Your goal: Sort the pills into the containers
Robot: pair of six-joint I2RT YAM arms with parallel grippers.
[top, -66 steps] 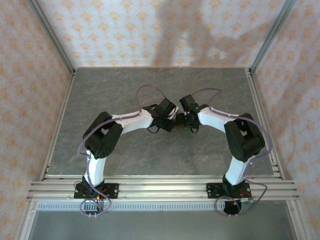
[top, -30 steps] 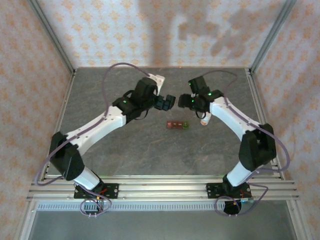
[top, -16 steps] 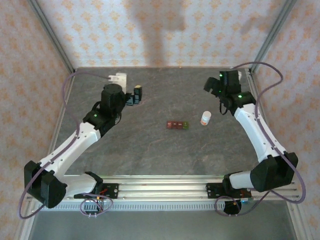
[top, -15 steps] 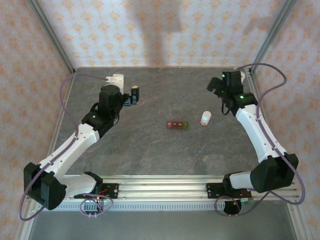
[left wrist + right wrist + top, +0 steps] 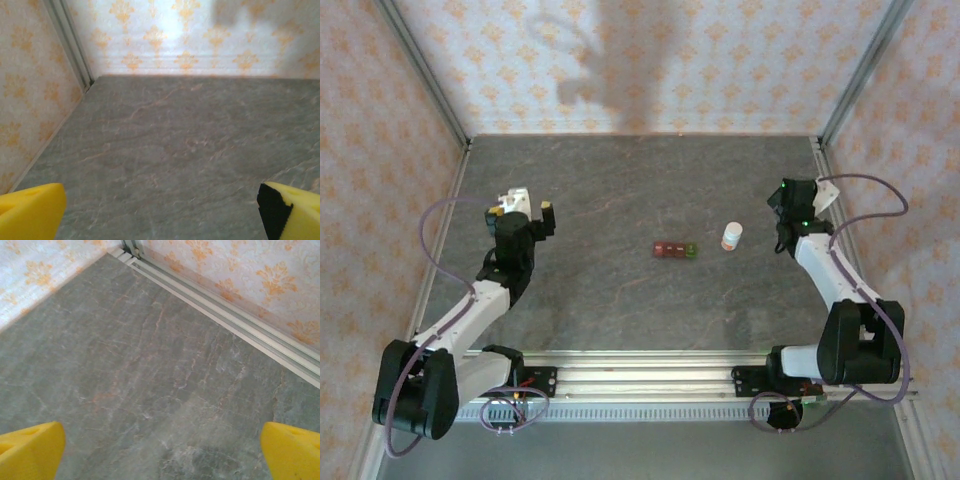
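Soft, even, warm light fills the top external view. The grey table (image 5: pixel 620 290) shows no glare. Broad, blurred grey shadows lie across the back wall (image 5: pixel 620 70). The frame posts lean outward toward the corners, a mild wide-angle stretch. The containers (image 5: pixel 675 249) and the white bottle (image 5: pixel 731 236) at the table's middle are small and soft, their detail lost.

In the left wrist view the wall (image 5: pixel 170 25) washes out pale at top centre, with a dim patch to its right. The yellow fingertips (image 5: pixel 30 210) at the bottom corners are blurred. In the right wrist view the fingertips (image 5: pixel 27 447) are equally out of focus, while the table's veining is clear.
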